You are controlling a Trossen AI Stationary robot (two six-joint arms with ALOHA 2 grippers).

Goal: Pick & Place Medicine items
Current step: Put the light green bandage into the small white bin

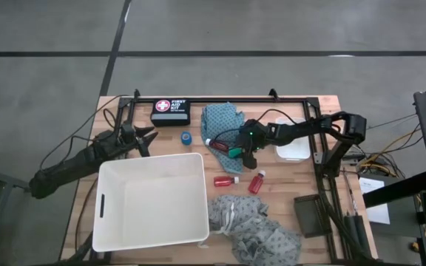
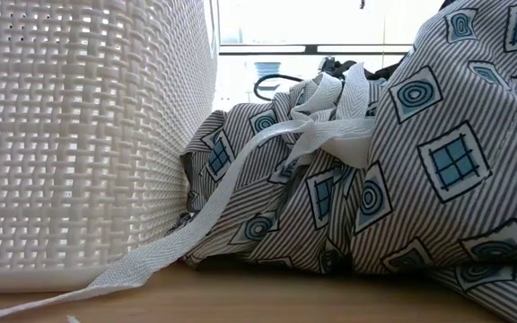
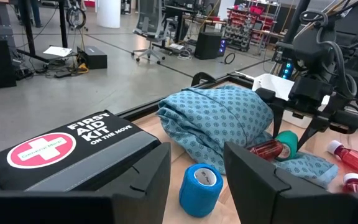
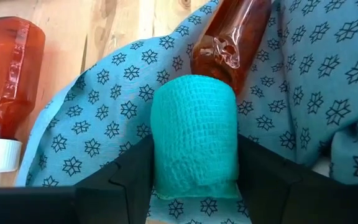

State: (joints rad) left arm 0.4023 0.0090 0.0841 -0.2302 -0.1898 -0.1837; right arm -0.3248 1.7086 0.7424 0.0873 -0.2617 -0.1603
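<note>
My right gripper [image 1: 237, 153] reaches from the table's right side and is shut on the teal-green roll [image 4: 194, 137], at the near edge of the blue starred cloth [image 1: 219, 122]. One red bottle [image 4: 232, 37] lies on that cloth just beyond the roll. Two more red bottles [image 1: 225, 180] [image 1: 257, 182] lie on the bare wood nearer the front. The blue roll [image 3: 201, 186] stands on end on the table, a little ahead of my left gripper [image 1: 148, 140], which waits open beside the white bin's far left corner. My right gripper pinches the teal-green roll by its curved sides [image 4: 160, 155] between its two fingers [image 4: 126, 171]. The fingers slant down from the table's right side. The roll's underside seems to rest on the blue starred cloth.
A white bin [image 1: 109, 229] fills the near left of the table. A black first aid kit [image 1: 170, 111] sits at the far edge. A grey patterned cloth with white ties [image 2: 402, 161] lies heaped against the bin's right wall. A white lid [image 1: 293, 150] and a dark tray [image 1: 307, 214] lie at the right.
</note>
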